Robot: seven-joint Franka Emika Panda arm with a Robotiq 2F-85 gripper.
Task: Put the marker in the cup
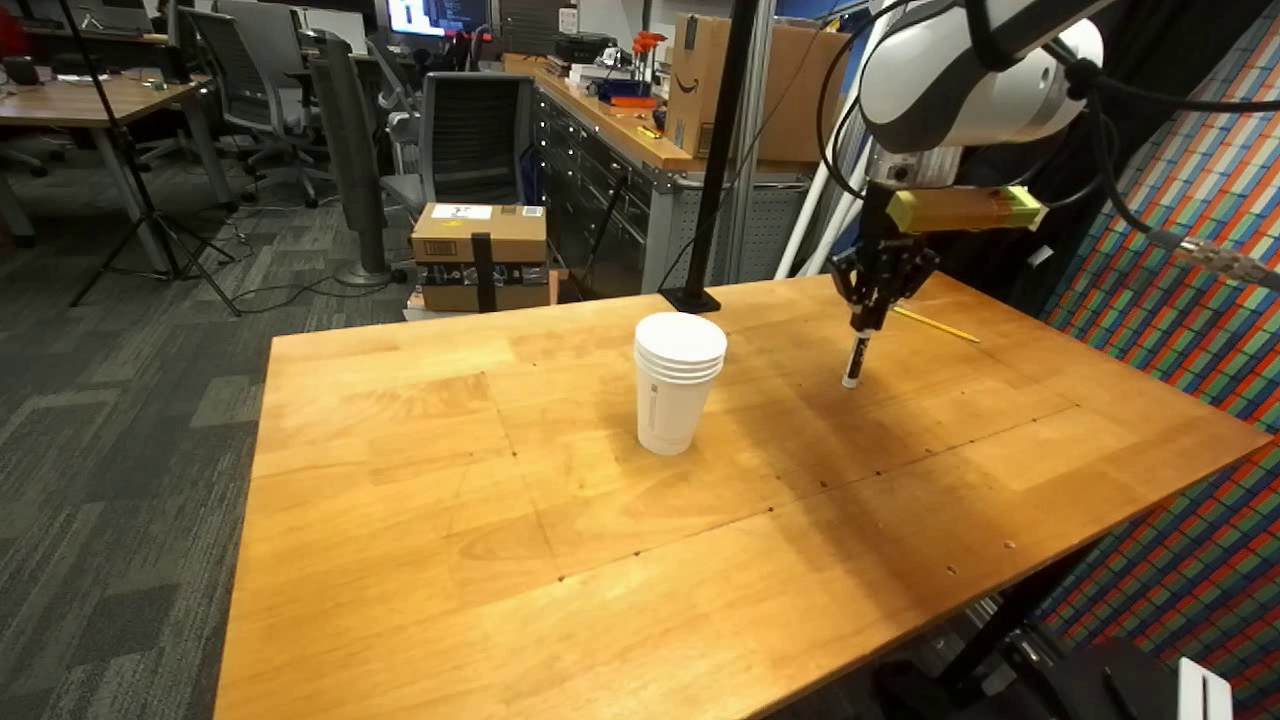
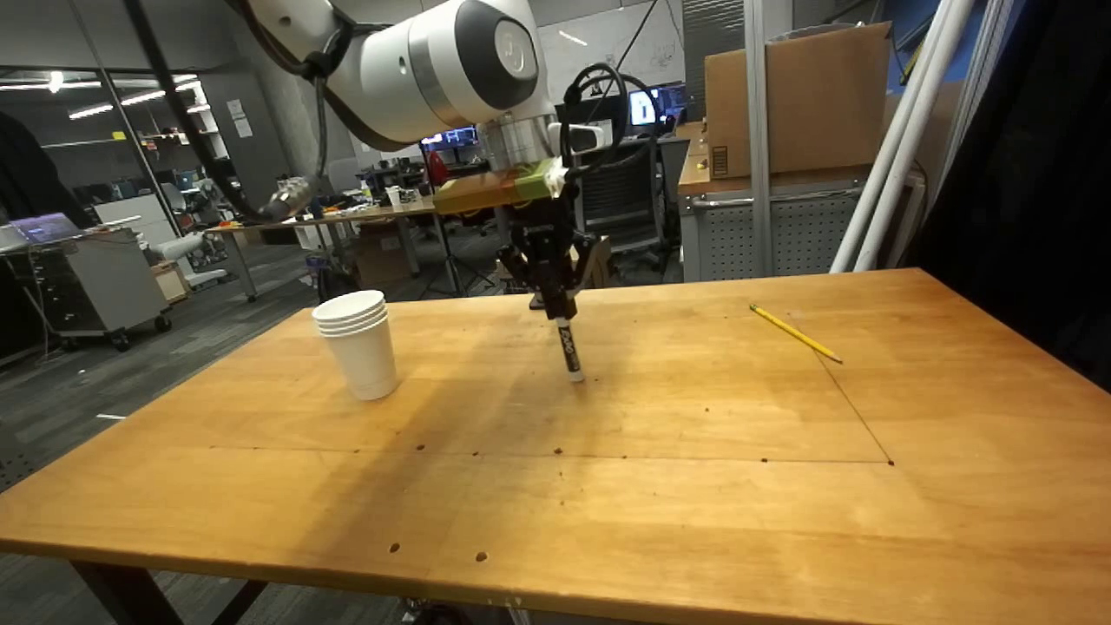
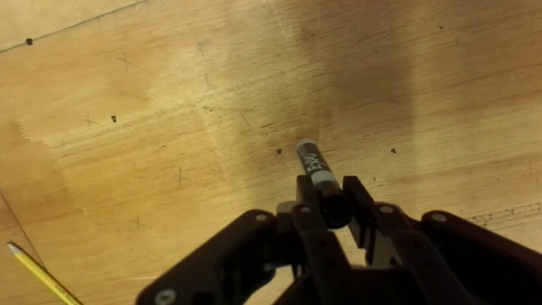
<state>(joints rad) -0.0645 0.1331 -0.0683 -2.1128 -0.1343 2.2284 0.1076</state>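
The marker (image 1: 855, 360) is a black-and-white stick with a dark cap. It hangs nearly upright from my gripper (image 1: 866, 322), slightly tilted. In an exterior view the marker (image 2: 568, 347) points its white end down; I cannot tell whether this end touches the table. In the wrist view my gripper (image 3: 328, 183) is shut on the marker (image 3: 314, 163) near its dark capped end. The white cup (image 1: 670, 410) stands upright on the table, apart from the gripper, with several nested rims at its top. It also shows in an exterior view (image 2: 360, 351) and is out of the wrist view.
A yellow pencil (image 2: 794, 333) lies on the wooden table (image 2: 694, 512), also seen in the wrist view (image 3: 44, 274). A black pole with a flat base (image 1: 690, 299) stands at the table's far edge, behind the cup.
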